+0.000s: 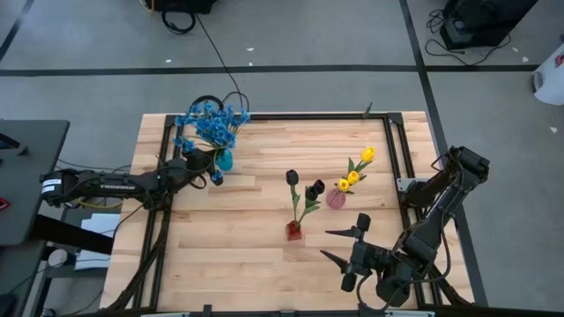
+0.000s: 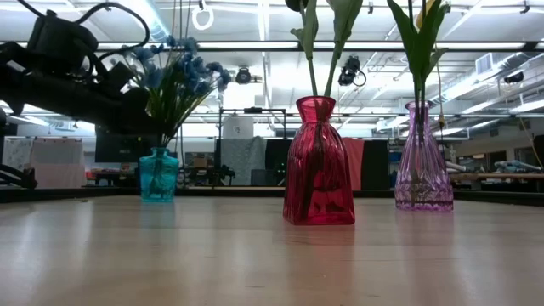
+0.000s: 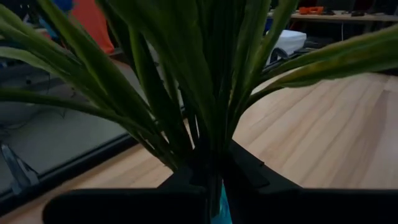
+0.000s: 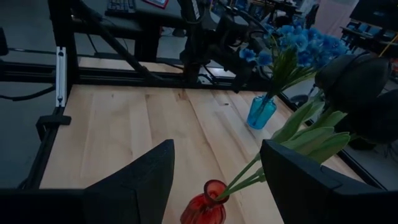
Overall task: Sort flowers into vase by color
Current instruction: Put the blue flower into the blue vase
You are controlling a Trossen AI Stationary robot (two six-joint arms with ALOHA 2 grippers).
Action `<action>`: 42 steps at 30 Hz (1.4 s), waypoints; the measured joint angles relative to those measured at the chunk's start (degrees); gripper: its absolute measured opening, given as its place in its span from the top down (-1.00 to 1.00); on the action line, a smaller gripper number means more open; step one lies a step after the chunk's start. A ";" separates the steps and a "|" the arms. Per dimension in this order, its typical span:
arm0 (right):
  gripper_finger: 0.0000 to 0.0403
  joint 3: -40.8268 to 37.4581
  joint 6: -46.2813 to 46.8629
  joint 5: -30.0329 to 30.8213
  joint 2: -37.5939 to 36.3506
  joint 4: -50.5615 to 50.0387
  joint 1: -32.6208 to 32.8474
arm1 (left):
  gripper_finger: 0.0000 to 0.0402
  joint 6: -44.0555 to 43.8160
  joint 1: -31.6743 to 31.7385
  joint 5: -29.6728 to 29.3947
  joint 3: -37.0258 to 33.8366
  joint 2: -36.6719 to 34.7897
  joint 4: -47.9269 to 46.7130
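Blue flowers in the teal vase sit pinched by the left end effector.

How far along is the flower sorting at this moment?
All flowers look sorted: blue flowers in the teal vase, dark tulips in the red vase, yellow tulips in the pink vase. In hand: the left gripper is shut on the blue stems. Left: letting go. The right gripper waits, open.
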 joint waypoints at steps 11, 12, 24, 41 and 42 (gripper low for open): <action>-0.24 0.01 0.02 -0.47 0.00 0.22 -0.04 | 0.86 -4.23 0.00 0.49 0.00 4.20 1.04; -0.24 0.02 0.02 -0.50 0.00 0.24 -0.04 | 0.86 -4.48 0.00 0.66 0.00 4.27 1.03; -0.24 0.02 0.02 -0.86 -0.02 0.44 -0.04 | 0.60 -4.42 -0.01 1.42 -0.02 4.61 2.53; -0.21 0.06 4.52 -1.56 -3.54 -7.35 -0.71 | 0.24 -1.64 -0.15 6.25 10.67 -0.01 -16.85; -0.20 0.07 5.61 -1.30 -4.42 -9.01 -0.37 | 0.24 -1.64 -0.13 6.27 10.67 -1.13 -17.62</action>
